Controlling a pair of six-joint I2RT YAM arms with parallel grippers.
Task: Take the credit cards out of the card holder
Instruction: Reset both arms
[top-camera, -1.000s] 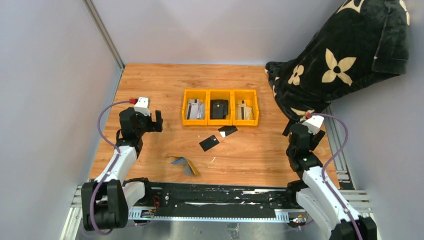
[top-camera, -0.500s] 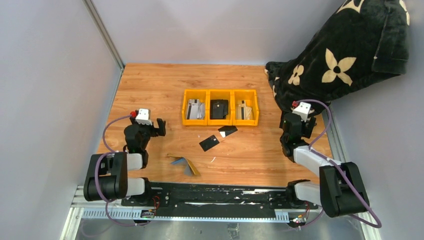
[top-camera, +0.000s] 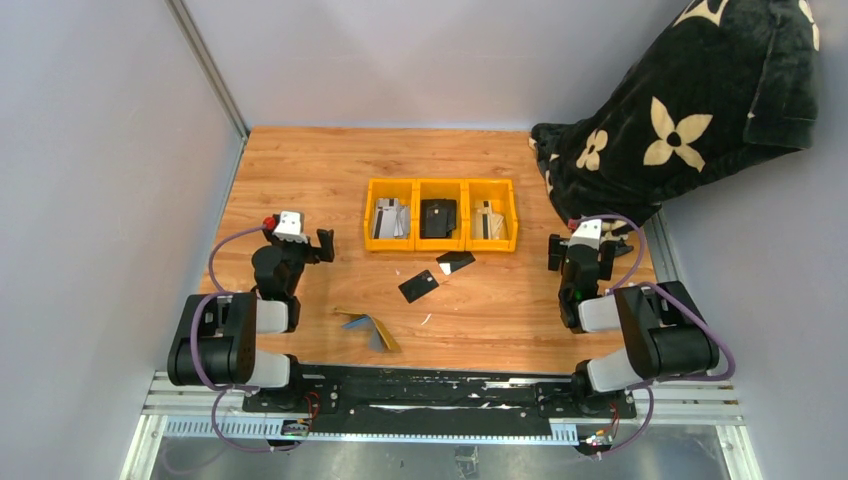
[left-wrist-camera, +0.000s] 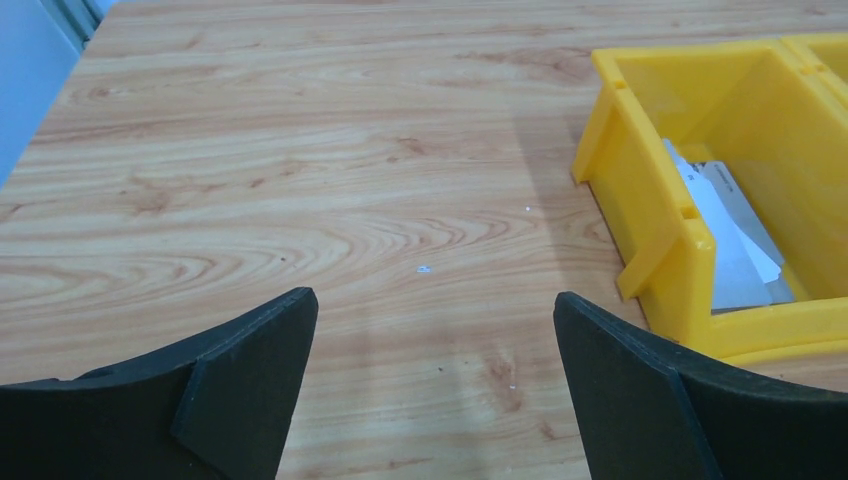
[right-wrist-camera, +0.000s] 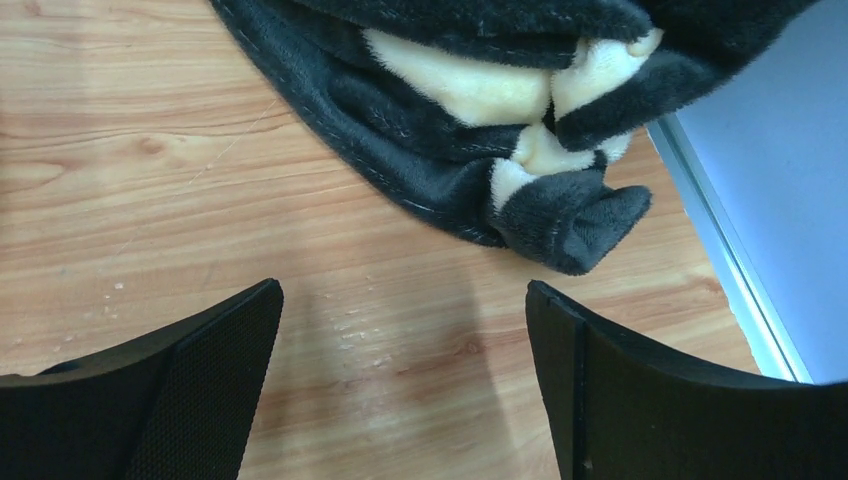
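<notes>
Three yellow bins (top-camera: 440, 240) stand joined in a row at the middle of the wooden table (top-camera: 300, 170). The left bin (left-wrist-camera: 640, 200) holds white and grey paper slips (left-wrist-camera: 735, 240), the middle one black cards, and the right one a pale item with a dark stripe (top-camera: 489, 220), too small to identify. The card holder (top-camera: 368, 328) lies opened out, grey-blue lining partly visible, close to the near edge of the table and left of centre. The two credit cards lie outside it on the bare wood between the holder and the bins: one card (top-camera: 455, 261) just in front of the bin row, the other (top-camera: 419, 286) slightly nearer and to its left. The left claw (left-wrist-camera: 432, 300) is spread wide and empty, raised over the table beside the left bin. The right claw (right-wrist-camera: 402, 290) is likewise parted and empty, facing the hem of a black plush blanket (top-camera: 680, 110) with cream flowers that drapes over the far right corner. Open wood extends behind the bins and along the left side up to the grey wall.
</notes>
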